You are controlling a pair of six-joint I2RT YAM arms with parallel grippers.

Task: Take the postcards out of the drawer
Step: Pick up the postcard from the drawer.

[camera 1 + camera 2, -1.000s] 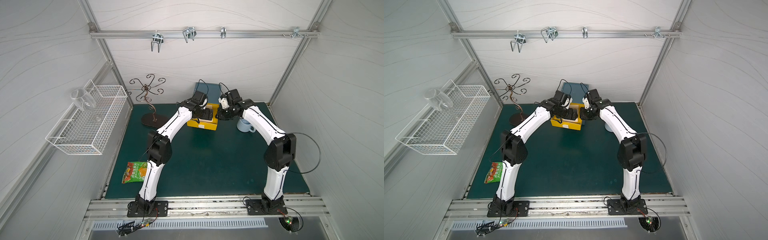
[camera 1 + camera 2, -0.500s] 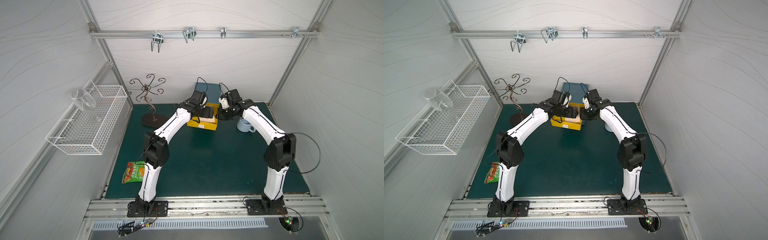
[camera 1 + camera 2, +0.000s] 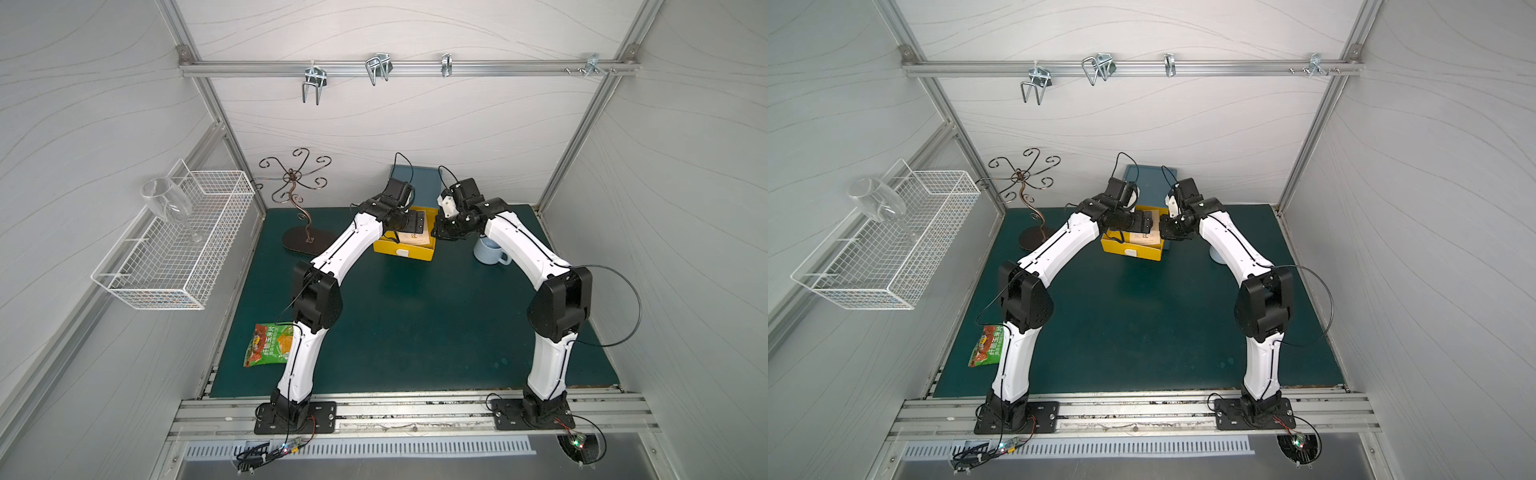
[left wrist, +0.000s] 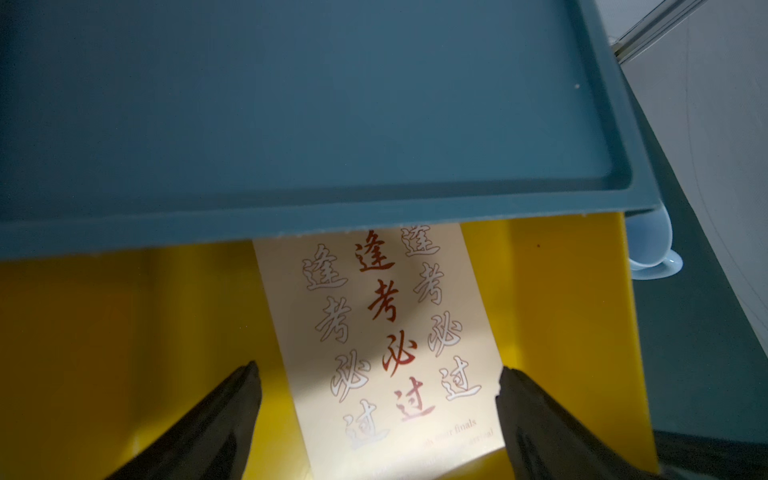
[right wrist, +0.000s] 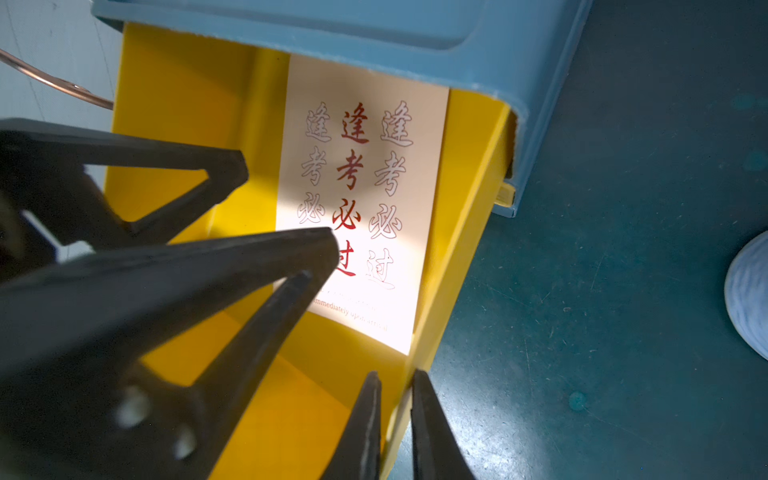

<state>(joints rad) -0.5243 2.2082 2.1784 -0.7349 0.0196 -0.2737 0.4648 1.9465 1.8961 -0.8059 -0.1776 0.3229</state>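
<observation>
Green mat (image 3: 415, 324) carries the open drawer (image 3: 405, 249), my right gripper (image 5: 395, 374) pinching its side wall, my left gripper (image 4: 378, 369) spread wide above the postcard (image 4: 386, 332) lying flat inside, so the pickup is starting and next I likely must lower and catch an edge.

A postcard (image 4: 386, 332) lies in the drawer (image 3: 405, 249), far middle of the surface (image 3: 415, 324). A stand (image 3: 301, 241) sits left of it, a mug (image 3: 488, 251) right, a snack packet (image 3: 268, 345) near left.
</observation>
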